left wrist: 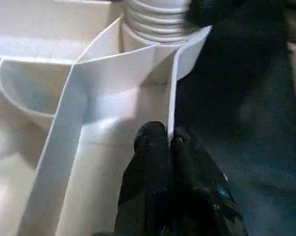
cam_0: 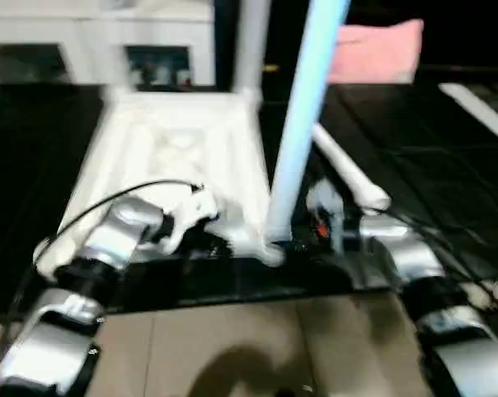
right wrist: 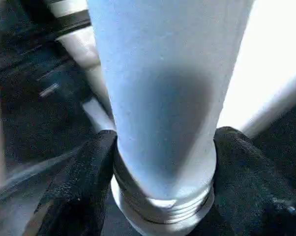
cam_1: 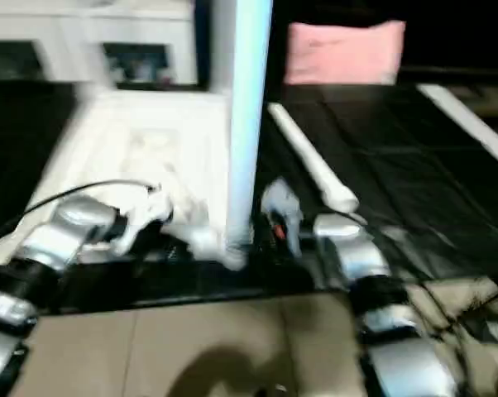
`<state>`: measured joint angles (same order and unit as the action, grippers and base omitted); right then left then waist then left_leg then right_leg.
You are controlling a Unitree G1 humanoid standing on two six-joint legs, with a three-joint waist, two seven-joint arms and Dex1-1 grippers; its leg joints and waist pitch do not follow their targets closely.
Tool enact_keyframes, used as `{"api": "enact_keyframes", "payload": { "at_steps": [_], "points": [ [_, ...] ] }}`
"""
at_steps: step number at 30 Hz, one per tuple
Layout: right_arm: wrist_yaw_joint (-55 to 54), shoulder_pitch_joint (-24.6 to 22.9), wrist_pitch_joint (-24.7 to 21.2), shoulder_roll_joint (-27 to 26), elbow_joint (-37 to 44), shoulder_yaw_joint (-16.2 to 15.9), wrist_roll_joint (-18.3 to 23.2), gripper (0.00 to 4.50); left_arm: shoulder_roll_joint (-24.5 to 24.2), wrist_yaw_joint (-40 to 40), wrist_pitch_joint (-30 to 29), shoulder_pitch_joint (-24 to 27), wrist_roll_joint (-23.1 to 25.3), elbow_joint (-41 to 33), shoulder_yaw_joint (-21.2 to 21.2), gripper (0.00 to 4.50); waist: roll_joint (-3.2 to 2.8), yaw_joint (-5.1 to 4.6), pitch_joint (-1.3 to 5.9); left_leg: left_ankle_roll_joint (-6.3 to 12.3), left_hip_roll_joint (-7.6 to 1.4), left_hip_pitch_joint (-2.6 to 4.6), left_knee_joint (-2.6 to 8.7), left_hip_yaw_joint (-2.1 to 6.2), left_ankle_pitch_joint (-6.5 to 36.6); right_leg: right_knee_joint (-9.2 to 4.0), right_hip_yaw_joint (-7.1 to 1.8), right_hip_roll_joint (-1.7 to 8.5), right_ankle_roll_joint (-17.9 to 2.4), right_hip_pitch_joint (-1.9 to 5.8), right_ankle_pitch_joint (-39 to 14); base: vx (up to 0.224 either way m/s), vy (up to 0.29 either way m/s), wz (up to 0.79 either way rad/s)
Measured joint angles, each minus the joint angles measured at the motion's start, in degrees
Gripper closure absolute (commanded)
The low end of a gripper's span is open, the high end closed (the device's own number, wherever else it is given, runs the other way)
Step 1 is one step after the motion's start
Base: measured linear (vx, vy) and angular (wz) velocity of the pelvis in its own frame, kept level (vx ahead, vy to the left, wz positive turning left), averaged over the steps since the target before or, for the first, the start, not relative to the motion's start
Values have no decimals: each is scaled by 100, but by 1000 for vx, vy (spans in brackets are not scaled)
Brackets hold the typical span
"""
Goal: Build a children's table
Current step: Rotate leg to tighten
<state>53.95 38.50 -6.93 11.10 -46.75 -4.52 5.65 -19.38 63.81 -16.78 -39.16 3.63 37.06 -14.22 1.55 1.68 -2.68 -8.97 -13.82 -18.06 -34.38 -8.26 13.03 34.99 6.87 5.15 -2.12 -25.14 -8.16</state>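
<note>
- While the right gripper (right wrist: pixel 162 162) clasps the upright leg (cam_0: pixel 303 124) just above its threaded end, the job in hand looks like seating that leg in the near corner socket (cam_0: pixel 270 248) of the top (cam_0: pixel 174 157), which lies ribs-up on the black-covered table (cam_0: pixel 414 165).
- Keep the leg plumb over the socket; the grip sits low on a long tube, so I judge any tilt at the wrist will swing the far end wide and cross the threads.
- With its fingers (left wrist: pixel 153 147) pinched tight on a thin rib (left wrist: pixel 170 103) beside the socket, the left gripper (left wrist: pixel 165 142) is well placed to steady the top; it should hold firm against the turning force.
- Turn gently, and regrip rather than over-rotate the wrist.
- Another leg (cam_0: pixel 253 50) stands at the far corner; a third (cam_0: pixel 348 174) lies on the black-covered table just right of the top, near the right arm's sweep.
</note>
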Motion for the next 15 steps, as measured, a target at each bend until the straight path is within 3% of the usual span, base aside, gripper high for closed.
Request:
{"api": "enact_keyframes", "payload": {
  "at_steps": [3, 12, 13, 15],
  "points": [
    [-1092, 365, -220, -380, -382, 208, -100, 184, 278, -742, -531, -43, 63, -103, 162, 450, 1, -75, 0, -1, -6, -1, 2, 20, -1, 4, 5, -17, -6, -9, 4, 0, 0, 0],
    [-2630, 885, -370, -842, -870, 423, -349, 184, 822, -1822, -1191, -150, 179, -208, 420, 450, 1, -76, 1, 9, -3, -10, 15, 14, 4, -4, -1, -14, -10, -12, 6, 0, 0, 0],
    [-2630, 886, -350, -843, -870, 434, -353, 128, 822, -1824, -1194, -149, 185, -229, 418, 450, 1, -75, 1, 17, -3, -10, 22, 14, 0, -4, -1, -14, -19, -15, 8, 0, 0, 0],
    [-2628, 884, -303, -848, -870, 451, -346, 114, 820, -1808, -1179, -149, 222, -249, 385, 450, 0, -77, 1, 23, -4, -11, 27, 14, 0, -2, -1, -16, -31, -20, 9, 0, 0, 0]
  ]
}}
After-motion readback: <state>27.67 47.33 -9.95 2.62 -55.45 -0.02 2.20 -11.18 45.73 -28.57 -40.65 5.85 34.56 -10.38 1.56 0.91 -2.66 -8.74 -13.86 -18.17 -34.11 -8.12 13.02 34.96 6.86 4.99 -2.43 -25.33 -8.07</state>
